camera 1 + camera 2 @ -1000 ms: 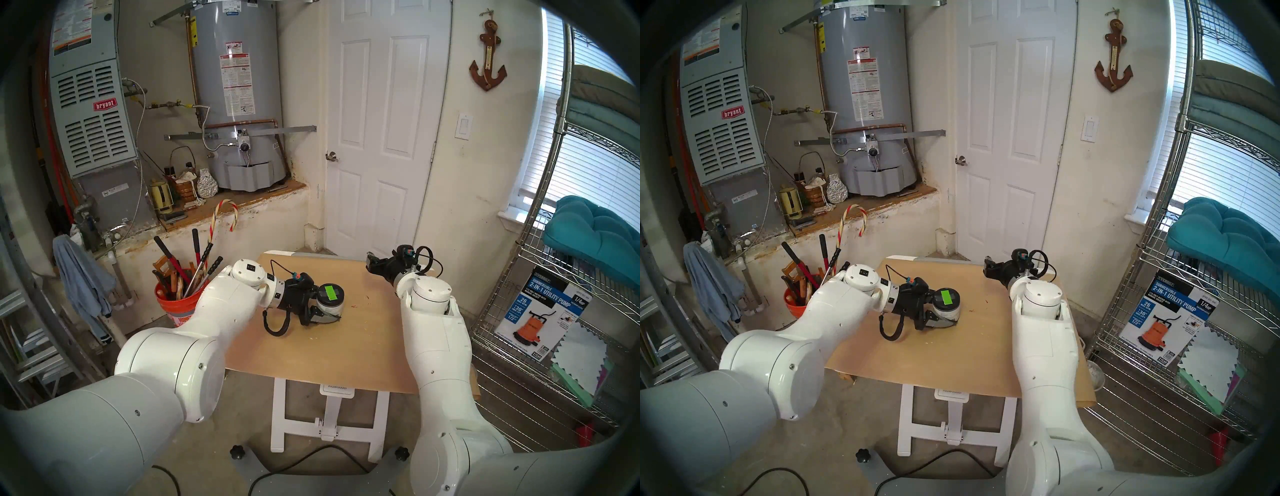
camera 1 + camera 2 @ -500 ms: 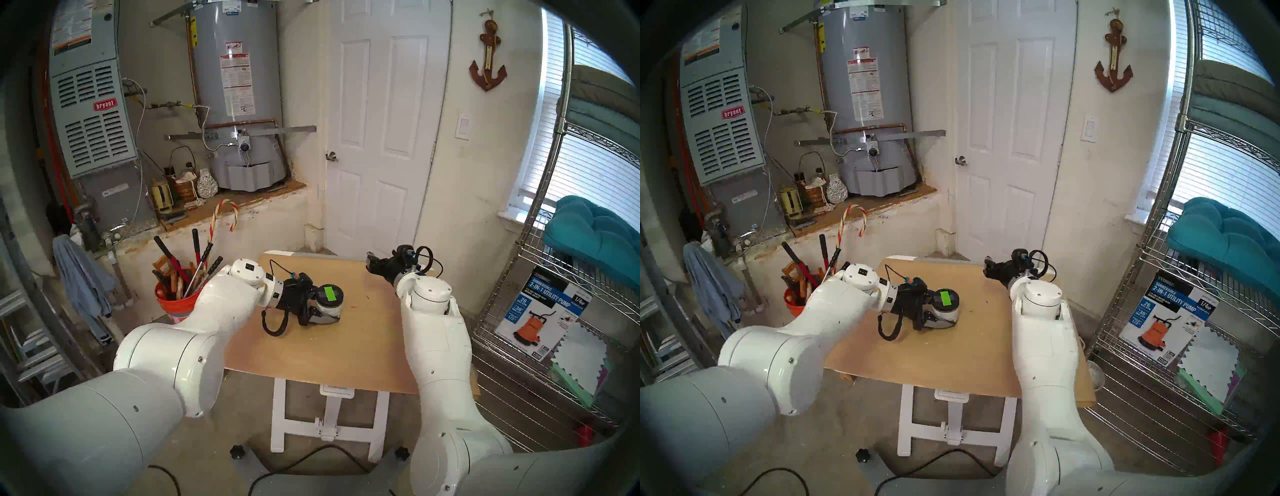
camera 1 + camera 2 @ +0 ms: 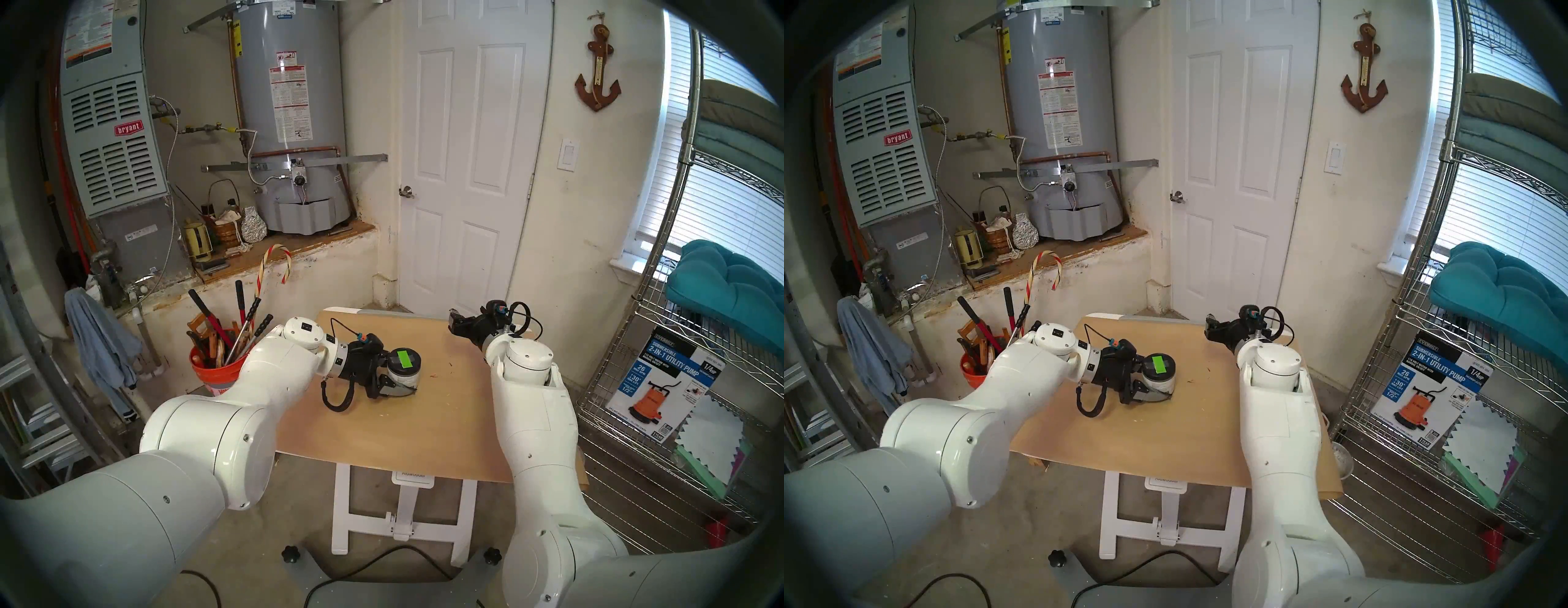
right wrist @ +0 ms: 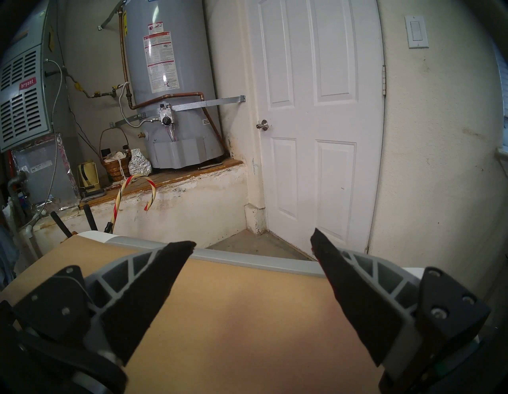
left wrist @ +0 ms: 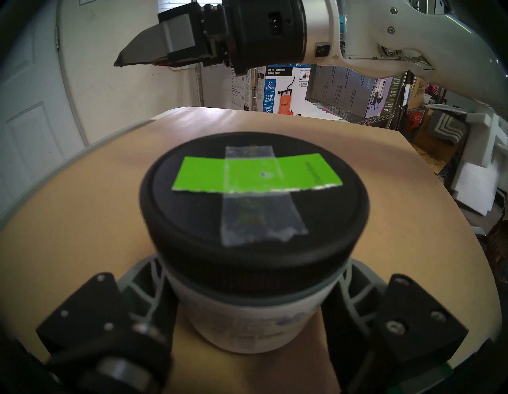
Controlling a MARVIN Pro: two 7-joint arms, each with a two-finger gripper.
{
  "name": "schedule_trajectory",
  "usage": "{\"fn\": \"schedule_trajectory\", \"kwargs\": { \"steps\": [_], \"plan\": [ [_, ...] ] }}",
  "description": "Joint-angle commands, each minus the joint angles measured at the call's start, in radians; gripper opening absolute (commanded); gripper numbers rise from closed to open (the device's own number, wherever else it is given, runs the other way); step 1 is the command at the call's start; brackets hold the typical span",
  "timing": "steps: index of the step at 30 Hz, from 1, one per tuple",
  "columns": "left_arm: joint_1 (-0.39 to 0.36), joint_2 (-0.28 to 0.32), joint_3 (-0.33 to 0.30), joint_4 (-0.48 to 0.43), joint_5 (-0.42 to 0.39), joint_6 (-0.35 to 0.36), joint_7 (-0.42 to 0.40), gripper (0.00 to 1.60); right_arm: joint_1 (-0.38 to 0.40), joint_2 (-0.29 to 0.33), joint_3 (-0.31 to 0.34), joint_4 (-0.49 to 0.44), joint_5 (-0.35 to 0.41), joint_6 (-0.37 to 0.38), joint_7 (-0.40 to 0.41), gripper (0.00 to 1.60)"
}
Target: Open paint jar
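- Left arm [image 3: 203, 441]: glossy white rounded shells, small dark screws, grey base segment.
- Left gripper [image 5: 253, 311]: black screw-fastened housings, grey ribbed fingers [image 5: 143, 278]; coiled black cable [image 3: 337, 392].
- Right gripper [image 4: 253, 247]: black-padded tapered fingers; orange-and-blue connector [image 3: 502, 308].

1. The tabletop [image 3: 394, 429] is showing matt tan paper.
2. The paint jar [image 5: 247, 316] is wearing a matt black plastic lid [image 5: 192, 220], glossy tape [image 5: 258, 220] crossing a green strip [image 5: 203, 176].
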Motion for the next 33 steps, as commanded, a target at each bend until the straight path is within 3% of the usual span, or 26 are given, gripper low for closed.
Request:
{"fn": "schedule_trajectory", "kwargs": {
  "steps": [1, 28, 33],
  "plan": [
    [-0.030, -0.003, -0.005, -0.012, -0.005, -0.001, -0.001, 0.00, 0.018, 0.000, -0.003, -0.021, 0.000, -0.003, 0.000, 1.60],
    [-0.030, -0.005, -0.012, -0.012, 0.002, -0.002, -0.003, 0.00, 0.017, -0.002, -0.004, -0.024, -0.004, -0.003, -0.008, 1.60],
    [-0.030, -0.005, -0.014, -0.012, 0.004, -0.002, -0.003, 0.00, -0.003, 0.024, -0.009, -0.055, 0.020, 0.009, 0.078, 1.60]
  ]
}}
